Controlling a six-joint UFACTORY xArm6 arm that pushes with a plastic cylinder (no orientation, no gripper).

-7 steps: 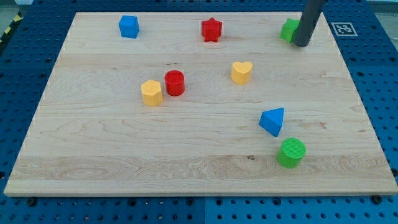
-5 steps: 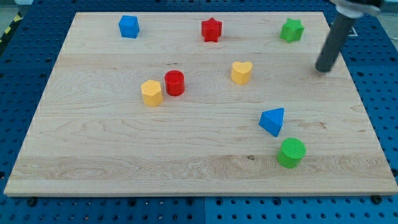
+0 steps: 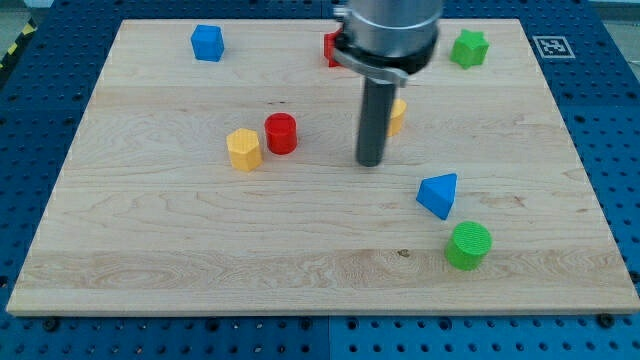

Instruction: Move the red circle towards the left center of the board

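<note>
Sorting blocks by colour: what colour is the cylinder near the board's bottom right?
Green, clear in the camera view.

My tip point(image 3: 370, 161) right of red circle point(image 3: 281, 133)

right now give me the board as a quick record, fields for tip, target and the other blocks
tip: on the board, to the view's right of the red circle, apart from it
target: red circle, beside the yellow hexagon on its left
yellow heart: partly hidden behind the rod
red block: at top, mostly hidden
top blocks: blue cube, green star
lower right: blue triangle, green circle
</note>
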